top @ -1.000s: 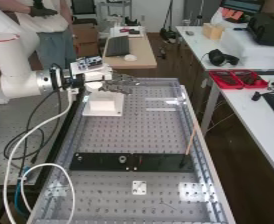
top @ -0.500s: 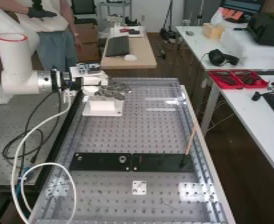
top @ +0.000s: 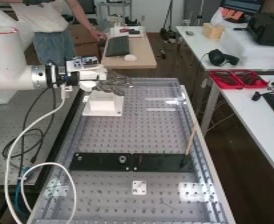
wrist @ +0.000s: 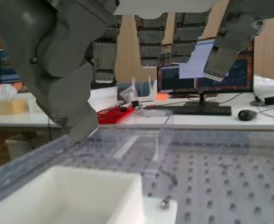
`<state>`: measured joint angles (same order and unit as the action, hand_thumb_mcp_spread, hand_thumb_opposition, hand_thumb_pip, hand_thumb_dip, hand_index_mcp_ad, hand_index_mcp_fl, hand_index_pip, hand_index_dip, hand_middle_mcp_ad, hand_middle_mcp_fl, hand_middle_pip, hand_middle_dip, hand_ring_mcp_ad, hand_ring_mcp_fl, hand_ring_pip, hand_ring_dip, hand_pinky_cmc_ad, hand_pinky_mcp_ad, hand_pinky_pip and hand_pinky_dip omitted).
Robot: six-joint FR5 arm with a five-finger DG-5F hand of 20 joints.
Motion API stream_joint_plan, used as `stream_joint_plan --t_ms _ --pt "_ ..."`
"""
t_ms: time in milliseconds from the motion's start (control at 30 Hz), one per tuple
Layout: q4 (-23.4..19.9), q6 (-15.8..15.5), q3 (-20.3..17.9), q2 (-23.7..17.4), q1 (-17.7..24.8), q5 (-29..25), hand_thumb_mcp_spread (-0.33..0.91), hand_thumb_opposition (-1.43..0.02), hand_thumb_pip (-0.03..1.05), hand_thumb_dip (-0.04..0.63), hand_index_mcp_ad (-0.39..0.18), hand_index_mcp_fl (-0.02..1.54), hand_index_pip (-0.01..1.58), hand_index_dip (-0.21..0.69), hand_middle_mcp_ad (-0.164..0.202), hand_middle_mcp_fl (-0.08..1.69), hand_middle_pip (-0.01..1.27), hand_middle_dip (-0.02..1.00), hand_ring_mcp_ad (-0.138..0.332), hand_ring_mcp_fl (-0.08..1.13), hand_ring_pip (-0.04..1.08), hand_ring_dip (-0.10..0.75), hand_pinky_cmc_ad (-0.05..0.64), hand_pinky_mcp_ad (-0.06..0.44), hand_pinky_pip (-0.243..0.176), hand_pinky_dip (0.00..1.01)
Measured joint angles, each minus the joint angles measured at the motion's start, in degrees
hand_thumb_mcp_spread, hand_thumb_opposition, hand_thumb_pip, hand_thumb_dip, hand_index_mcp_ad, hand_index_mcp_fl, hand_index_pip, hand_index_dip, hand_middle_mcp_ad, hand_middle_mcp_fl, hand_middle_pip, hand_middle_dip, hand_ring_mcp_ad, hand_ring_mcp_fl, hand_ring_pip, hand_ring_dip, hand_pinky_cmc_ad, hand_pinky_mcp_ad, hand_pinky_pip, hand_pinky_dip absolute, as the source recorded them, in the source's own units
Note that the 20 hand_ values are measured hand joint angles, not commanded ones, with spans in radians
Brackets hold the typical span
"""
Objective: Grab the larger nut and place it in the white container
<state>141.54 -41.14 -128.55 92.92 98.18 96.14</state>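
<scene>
At the far end of the bench, the hand [top: 113,85] stands just above and behind the white container [top: 102,104], which sits on a white base plate. In the wrist view the hand [wrist: 151,42] has its fingers extended and apart, with the thumb separate from them and nothing seen between. The wall of the white container [wrist: 131,200] rises below the thumb; part of its inside shows, but not its whole floor. On the black bar [top: 101,162] stand the smaller nut [top: 79,158] and the bearing [top: 122,159].
A thin reddish stick [top: 191,140] leans at the bar's right end. A small white plate [top: 139,188] lies on the perforated bench nearer the camera. Cables [top: 11,150] loop beside the bench's left edge. Red trays [top: 238,79] stand on the side table.
Over the last half second the arm and hand have drawn back to the left and slightly up from the container. The container and the parts on the bar have stayed in place.
</scene>
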Motion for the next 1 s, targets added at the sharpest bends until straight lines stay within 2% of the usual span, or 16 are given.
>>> stream_joint_plan --t_ms 200,400,500,700,1000 --pt "4.63 1.19 5.59 -3.83 -6.20 0.63 0.24 -0.85 0.76 0.190 -0.204 -0.01 0.65 -0.188 0.077 0.01 0.13 0.21 0.134 0.00 0.11 0.087 0.323 0.290 -0.110 0.60" --pt "9.81 1.09 10.88 -4.50 -11.46 2.38 0.22 -0.84 0.75 0.188 -0.208 -0.01 0.57 -0.188 0.075 0.01 0.14 0.21 0.131 0.00 0.11 0.087 0.323 0.297 -0.110 0.62" --pt "11.38 0.95 12.27 -3.95 -13.38 3.22 0.22 -0.84 0.75 0.190 -0.204 0.00 0.55 -0.183 0.077 0.01 0.13 0.21 0.134 0.00 0.11 0.087 0.323 0.297 -0.110 0.62" --pt "11.74 0.72 13.86 -2.48 -15.56 5.18 0.22 -0.84 0.73 0.190 -0.204 0.00 0.52 -0.164 0.077 0.01 0.13 0.21 0.134 0.00 0.11 0.087 0.323 0.297 -0.112 0.62" --pt "11.06 0.32 15.10 -2.14 -16.05 6.23 0.22 -0.84 0.73 0.190 -0.206 0.00 0.50 -0.152 0.077 0.00 0.13 0.21 0.134 0.00 0.10 0.087 0.323 0.297 -0.112 0.62"
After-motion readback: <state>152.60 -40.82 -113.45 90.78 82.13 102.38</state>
